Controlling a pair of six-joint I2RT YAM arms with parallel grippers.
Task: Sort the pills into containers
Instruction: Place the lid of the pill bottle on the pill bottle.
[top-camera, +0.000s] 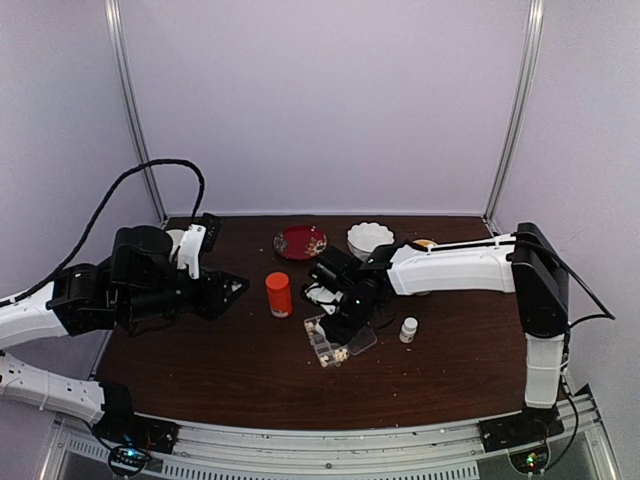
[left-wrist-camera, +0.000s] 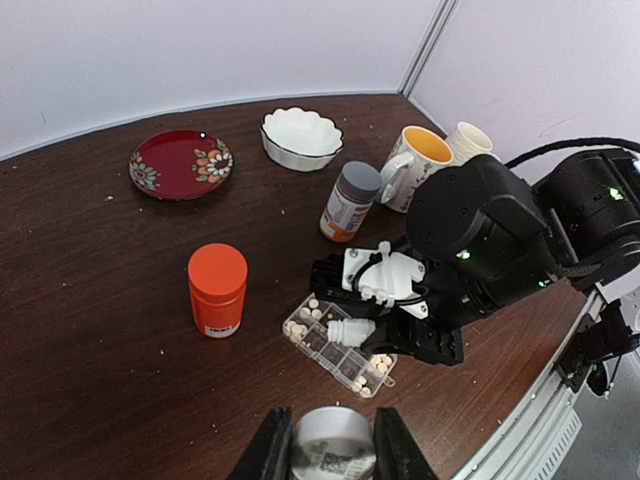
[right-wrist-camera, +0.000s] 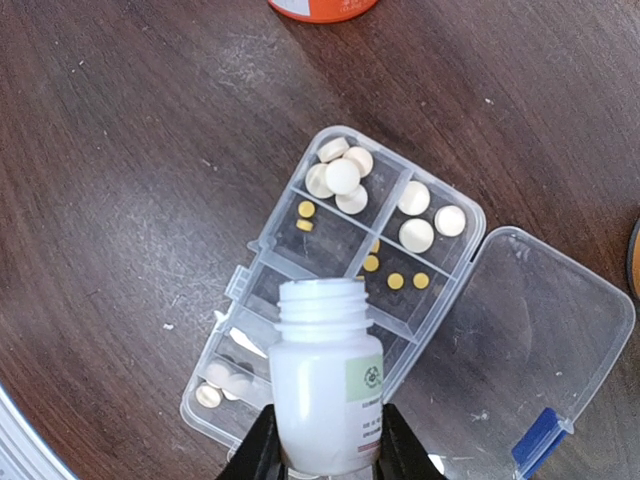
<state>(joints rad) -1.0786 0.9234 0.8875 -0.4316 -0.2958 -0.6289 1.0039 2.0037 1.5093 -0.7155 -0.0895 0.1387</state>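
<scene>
The clear pill box (right-wrist-camera: 300, 250) lies open on the dark table, its lid (right-wrist-camera: 530, 340) flipped to the right. Its cells hold white pills (right-wrist-camera: 342, 175) and small yellow pills (right-wrist-camera: 396, 281). My right gripper (right-wrist-camera: 325, 450) is shut on a small open white bottle (right-wrist-camera: 325, 380), tipped with its mouth over the box's middle cells. From the left wrist view the bottle (left-wrist-camera: 350, 330) lies across the box (left-wrist-camera: 305, 325) under the right gripper (left-wrist-camera: 400, 325). My left gripper (left-wrist-camera: 330, 450) hangs high up to the left of the box, shut on a white labelled bottle (left-wrist-camera: 330, 445). In the top view the box (top-camera: 325, 345) sits below the right gripper (top-camera: 345, 318).
An orange-red bottle (top-camera: 279, 294) stands left of the box. A grey-capped bottle (left-wrist-camera: 351, 200), two mugs (left-wrist-camera: 420, 165), a white bowl (top-camera: 370, 239) and a red plate (top-camera: 300, 241) stand behind. Another small white bottle (top-camera: 408, 329) stands right of the box.
</scene>
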